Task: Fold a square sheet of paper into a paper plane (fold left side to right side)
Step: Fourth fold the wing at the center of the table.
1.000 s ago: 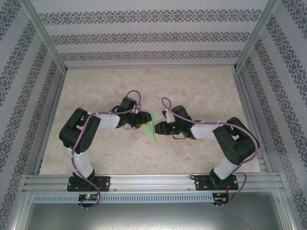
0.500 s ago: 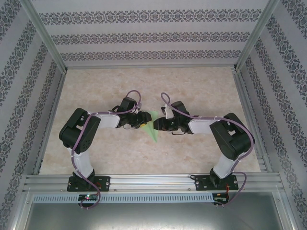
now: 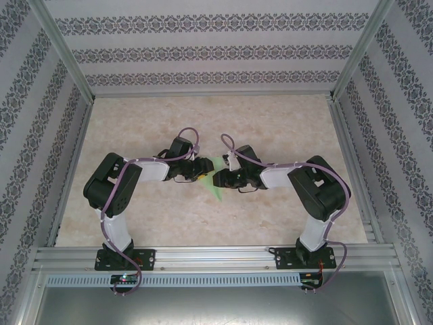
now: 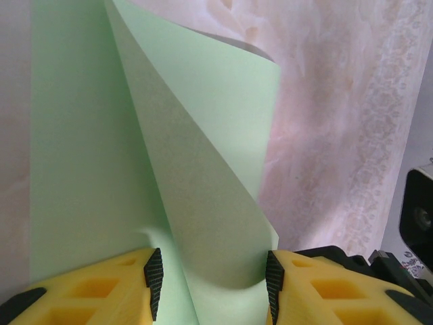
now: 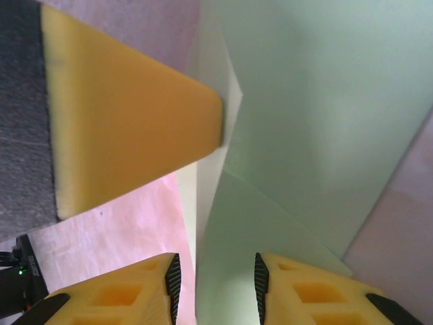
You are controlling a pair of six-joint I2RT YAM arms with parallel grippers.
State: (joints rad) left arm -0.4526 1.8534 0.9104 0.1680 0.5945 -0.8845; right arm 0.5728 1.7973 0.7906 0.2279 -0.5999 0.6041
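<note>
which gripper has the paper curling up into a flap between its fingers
The left gripper: the square sheet of paper rises in a curled flap between its fingers, while at the right gripper it lies in flat layers.

Left tool [image 4: 211,274], right tool [image 5: 216,281] (both parted)

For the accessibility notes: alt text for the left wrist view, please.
A pale green sheet of paper lies on a marbled table, one flap folded diagonally and curling upward. Its near edge bows between the yellow fingers of the left gripper, jaws apart.
</note>
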